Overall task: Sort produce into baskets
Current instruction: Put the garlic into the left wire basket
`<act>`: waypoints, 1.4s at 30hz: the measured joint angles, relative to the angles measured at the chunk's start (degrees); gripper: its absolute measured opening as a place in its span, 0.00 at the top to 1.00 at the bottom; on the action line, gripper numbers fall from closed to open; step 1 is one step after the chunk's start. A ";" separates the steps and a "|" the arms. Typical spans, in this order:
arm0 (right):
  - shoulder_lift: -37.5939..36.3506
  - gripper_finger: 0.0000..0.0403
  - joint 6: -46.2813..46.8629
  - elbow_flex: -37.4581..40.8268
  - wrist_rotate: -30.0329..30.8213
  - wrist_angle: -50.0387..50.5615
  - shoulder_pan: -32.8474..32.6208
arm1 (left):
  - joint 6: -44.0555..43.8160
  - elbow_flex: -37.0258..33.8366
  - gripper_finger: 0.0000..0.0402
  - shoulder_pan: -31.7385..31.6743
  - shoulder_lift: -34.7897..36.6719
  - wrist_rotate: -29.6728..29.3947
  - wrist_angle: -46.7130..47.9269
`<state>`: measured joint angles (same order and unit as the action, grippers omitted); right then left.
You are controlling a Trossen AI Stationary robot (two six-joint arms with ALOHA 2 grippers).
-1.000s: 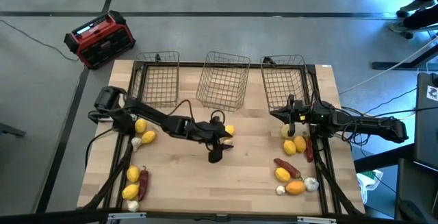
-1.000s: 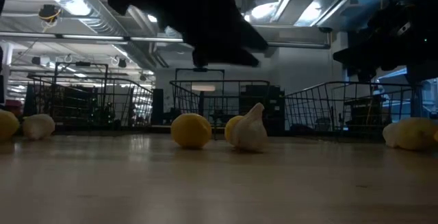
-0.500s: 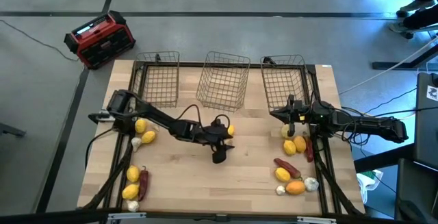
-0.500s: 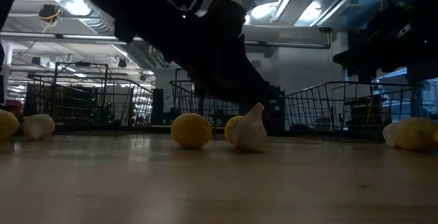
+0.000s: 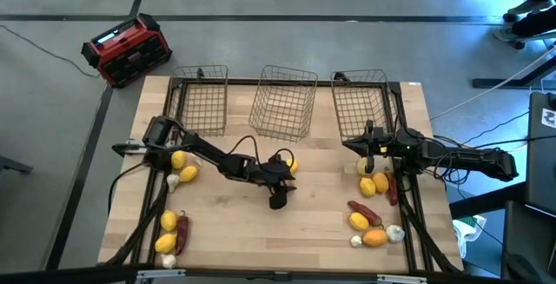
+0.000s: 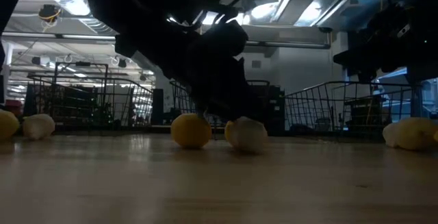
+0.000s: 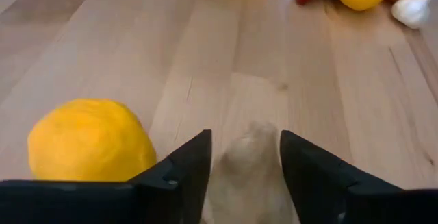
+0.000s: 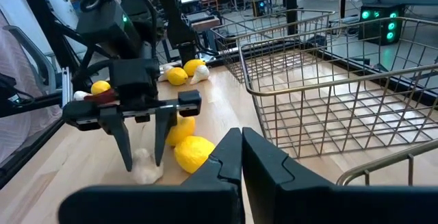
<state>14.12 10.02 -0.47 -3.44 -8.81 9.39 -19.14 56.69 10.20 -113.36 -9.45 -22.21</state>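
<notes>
Jaws astride white bulb (image 7: 250, 166)

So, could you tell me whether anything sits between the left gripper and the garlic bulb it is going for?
Nothing visible does. The left gripper straddles the garlic bulb, one finger on each side. A lemon lies just beside it, outside the fingers.

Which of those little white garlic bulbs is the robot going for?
The white garlic bulb mid-table beside a yellow lemon: the left gripper straddles it. The other bulbs lie untouched near the table's edges.
</notes>
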 joint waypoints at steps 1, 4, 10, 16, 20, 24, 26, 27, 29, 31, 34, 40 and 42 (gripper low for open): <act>0.01 0.96 0.00 0.00 -0.01 0.02 0.00 | 0.06 0.00 0.64 0.00 0.00 0.00 -0.75; -0.01 0.96 0.00 0.00 0.00 0.11 0.00 | 0.83 0.00 0.71 -0.11 0.04 0.00 -0.81; 0.01 0.96 -0.44 0.00 0.00 -0.23 0.00 | 1.76 0.00 0.84 -0.11 0.04 0.02 -0.67; -0.01 0.96 -0.07 0.00 -0.01 -0.05 0.00 | 2.58 0.00 0.91 -0.07 0.04 0.07 -0.70; 0.00 0.96 0.01 0.00 -0.02 -0.06 0.00 | 2.23 0.00 0.90 -0.05 0.11 0.07 -0.75; 0.01 0.96 0.02 0.00 -0.02 0.02 0.00 | 1.27 0.00 0.90 0.50 1.60 -0.61 -0.61; -0.01 0.96 0.00 0.00 -0.02 0.12 0.00 | 1.50 0.00 0.91 0.89 3.08 -1.25 -0.94; 0.01 0.96 -0.02 0.00 0.18 0.35 0.00 | 1.65 0.00 0.91 1.07 4.00 -1.61 -0.90; 0.01 0.96 -0.15 0.00 1.15 0.57 0.00 | 2.16 0.00 0.90 1.42 6.00 -2.40 -0.77; 0.01 0.96 -0.15 0.00 1.73 0.85 0.00 | 3.24 0.00 0.89 1.68 8.24 -3.81 -0.75; 0.00 0.96 -0.15 0.00 1.80 0.91 0.00 | 5.31 0.00 0.89 2.04 11.77 -5.60 -0.75; -0.01 0.96 -0.20 0.00 3.19 1.68 0.00 | 10.95 0.02 0.88 2.08 20.23 -9.31 0.19; 0.01 0.96 -0.20 0.00 3.30 1.72 0.00 | 12.55 0.04 0.87 2.05 23.36 -11.38 1.52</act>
<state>14.13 9.82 -0.47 -0.14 -7.09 9.39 -6.58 56.73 12.25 -90.00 -20.83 -20.69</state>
